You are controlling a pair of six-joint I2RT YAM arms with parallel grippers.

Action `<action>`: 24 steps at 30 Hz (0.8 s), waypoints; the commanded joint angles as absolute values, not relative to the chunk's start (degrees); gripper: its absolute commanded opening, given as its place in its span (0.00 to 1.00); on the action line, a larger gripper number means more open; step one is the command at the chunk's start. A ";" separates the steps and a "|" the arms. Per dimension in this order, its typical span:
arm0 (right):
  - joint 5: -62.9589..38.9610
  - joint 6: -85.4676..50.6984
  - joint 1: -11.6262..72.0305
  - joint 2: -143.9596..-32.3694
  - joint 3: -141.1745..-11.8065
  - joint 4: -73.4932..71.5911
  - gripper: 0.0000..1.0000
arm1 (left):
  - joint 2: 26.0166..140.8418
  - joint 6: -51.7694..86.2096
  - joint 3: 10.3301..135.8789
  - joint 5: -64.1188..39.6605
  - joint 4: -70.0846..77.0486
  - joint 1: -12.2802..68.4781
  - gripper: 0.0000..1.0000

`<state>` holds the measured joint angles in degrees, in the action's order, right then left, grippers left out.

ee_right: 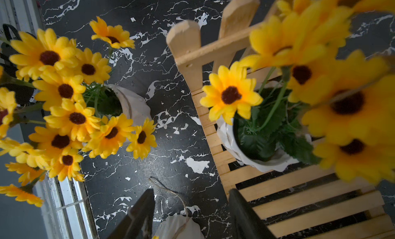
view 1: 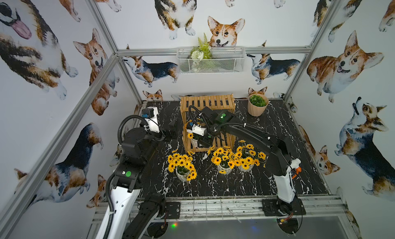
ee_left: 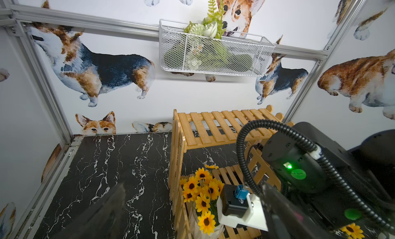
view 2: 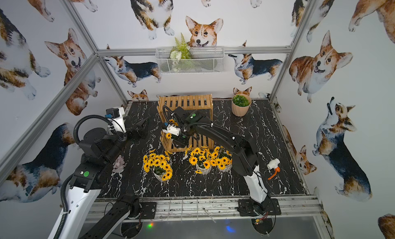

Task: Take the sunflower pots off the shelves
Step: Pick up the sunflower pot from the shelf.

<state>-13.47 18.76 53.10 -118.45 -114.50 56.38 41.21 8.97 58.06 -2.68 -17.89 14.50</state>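
**Top views.** Wooden shelves (view 1: pixel 207 102) (view 2: pixel 185 102): two slatted tiers, set at the back of the black marbled tabletop (view 1: pixel 213 184). Three sunflower pots are stood on the tabletop just before the shelves. The leftmost pot (view 1: pixel 181 165) is apart. The middle pot (view 1: pixel 223 161) and rightmost pot (view 1: pixel 246 159) have their bunches touching. A fourth sunflower pot (view 1: pixel 193 142) is kept on the lower tier, at its left end. The right tool (view 1: pixel 202 143) is reached into that tier, just beside this pot. The left tool (view 1: pixel 172 129) is held spread wide over the tabletop, left of the shelves. A beige pot of green foliage (view 1: pixel 257 104) is placed right of the shelves. A wire basket (view 1: pixel 230 60) holding a white-flower-and-fern bunch (view 1: pixel 201 52) is hung on the back wall.

**Left wrist view.** The fourth sunflower pot (ee_left: pixel 203 197) is shown on the lower tier, with the right arm (ee_left: pixel 299 163) close beside it. The left tool's fingers (ee_left: pixel 102 212) are blurred and widely parted.

**Right wrist view.** The fourth sunflower pot (ee_right: pixel 241 156) is seated on the slats beside the end pickets. The right tool's fingers (ee_right: pixel 141 214) are seen parted and clear of that pot. A white ribbed thing (ee_right: pixel 177 227) with twine is cut off at the edge between them, and what it is cannot be told. The leftmost pot (ee_right: pixel 132 105) is seen on the tabletop.
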 commanded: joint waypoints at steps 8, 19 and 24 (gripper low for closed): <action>-12.82 24.36 52.78 -122.02 -117.73 59.11 0.54 | 41.39 8.17 59.14 -2.46 -17.71 14.41 1.00; -12.23 25.27 52.21 -124.53 -118.89 57.50 0.50 | 41.38 7.91 59.76 -2.37 -18.27 14.41 1.00; -11.91 25.59 52.11 -125.81 -120.29 57.15 0.50 | 41.33 7.82 59.85 -2.36 -18.33 14.41 1.00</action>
<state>-12.03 23.79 52.12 -125.08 -119.15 57.41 41.39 8.54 59.33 -2.63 -18.74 14.50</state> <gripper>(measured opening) 0.499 0.999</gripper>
